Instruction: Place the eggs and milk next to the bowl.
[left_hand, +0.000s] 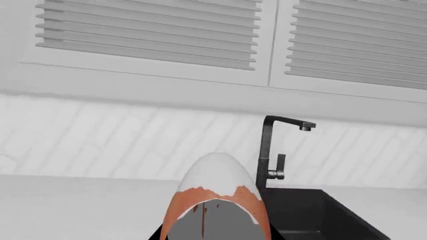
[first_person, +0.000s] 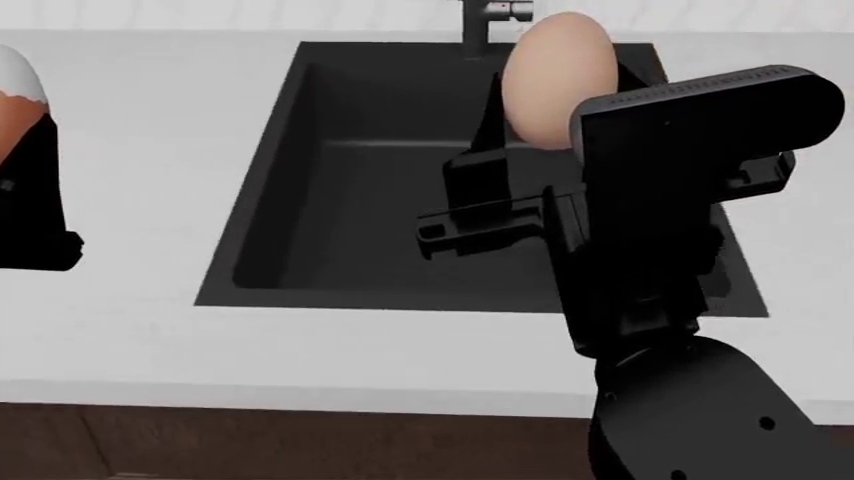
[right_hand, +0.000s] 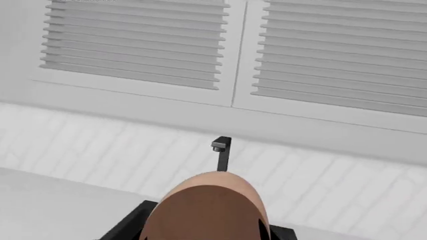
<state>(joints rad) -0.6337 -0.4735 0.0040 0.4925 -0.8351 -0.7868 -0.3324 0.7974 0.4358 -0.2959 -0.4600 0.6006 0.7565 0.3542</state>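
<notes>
A: Over the black sink (first_person: 334, 180), head view: right gripper (first_person: 554, 110) is up in the air with the tan-pink egg (first_person: 561, 75) in its jaws. Jaws are closed onto the egg's lower part, pointed end up. Egg sits above the basin's back edge, just in front of the faucet (first_person: 487, 20).

B: Right wrist cam agrees?

A: Yes. Tan-pink egg (right_hand: 210, 207) fills the lower middle, with the faucet (right_hand: 221, 152) directly behind it, then the tiled backsplash (right_hand: 80, 145) and louvred cabinet doors (right_hand: 140, 45). Fingers themselves are barely visible there.

B: Left side?

A: Left gripper (first_person: 20, 170) is at the far left edge of the head view, above the white tabletop (first_person: 147, 130), well apart from the sink. It holds the reddish-brown egg (first_person: 16, 95), pale patch up. Left wrist cam shows the same egg (left_hand: 217, 197) upright, white cap on top and a grey area low down, jaws clamped at its base. Faucet (left_hand: 277, 147) and sink (left_hand: 320, 215) are beside it in that view.

B: Milk, bowl?

A: Neither appears in any of the three views. Both eggs are off the tabletop, each in its own jaws.
</notes>
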